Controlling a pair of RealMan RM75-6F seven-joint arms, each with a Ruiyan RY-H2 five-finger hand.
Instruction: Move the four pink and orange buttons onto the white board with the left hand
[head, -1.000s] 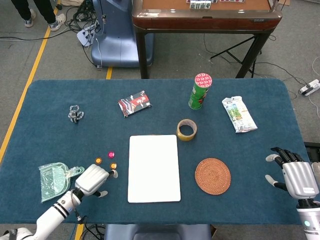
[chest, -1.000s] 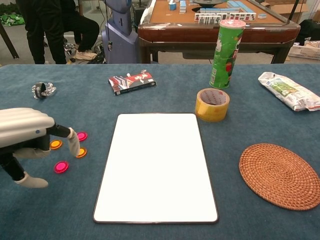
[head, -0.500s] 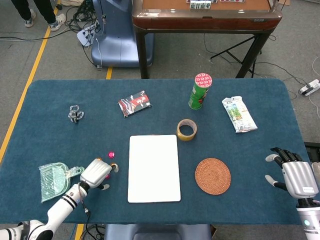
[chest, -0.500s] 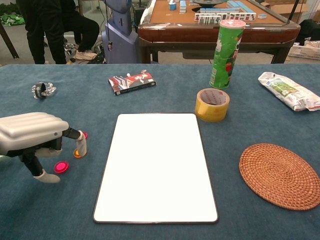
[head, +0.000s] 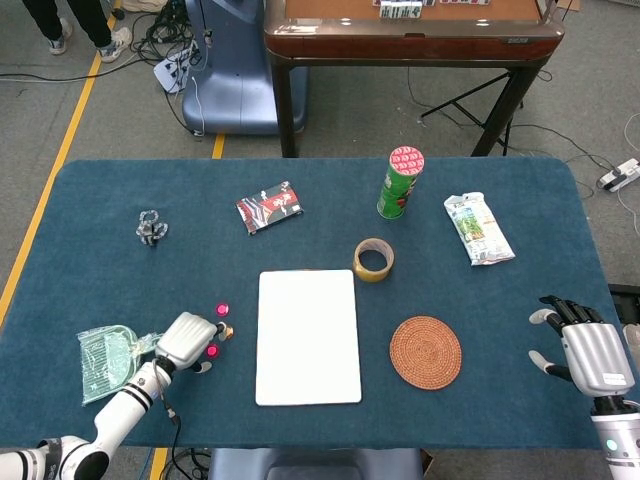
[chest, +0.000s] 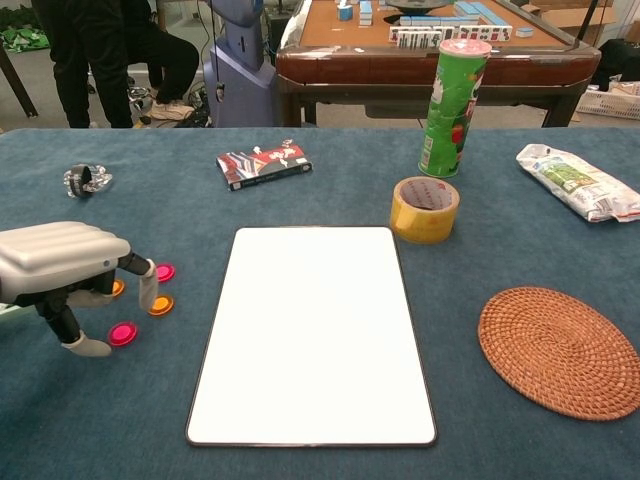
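Note:
The white board (head: 308, 335) (chest: 315, 330) lies flat at the table's front middle. Left of it sit the buttons: a pink one (chest: 164, 271), an orange one (chest: 160, 305), a second pink one (chest: 122, 333), and an orange one (chest: 118, 288) half hidden under my fingers. The head view shows a pink button (head: 222, 308), an orange button (head: 227, 331) and a pink button (head: 211, 350). My left hand (head: 188, 338) (chest: 65, 270) hovers over them, fingers pointing down and apart, holding nothing. My right hand (head: 585, 350) hovers open at the table's right edge.
A green dustpan (head: 105, 360) lies just left of my left hand. Further back are a metal clip (head: 150, 228), a snack packet (head: 268, 207), a green chip can (head: 401, 182), a tape roll (head: 373, 259) and a white bag (head: 478, 228). A woven coaster (head: 425, 351) sits right of the board.
My left hand moved forward and right over the buttons, then drew back slightly to the left. The buttons lie where they were. The right hand has not moved.

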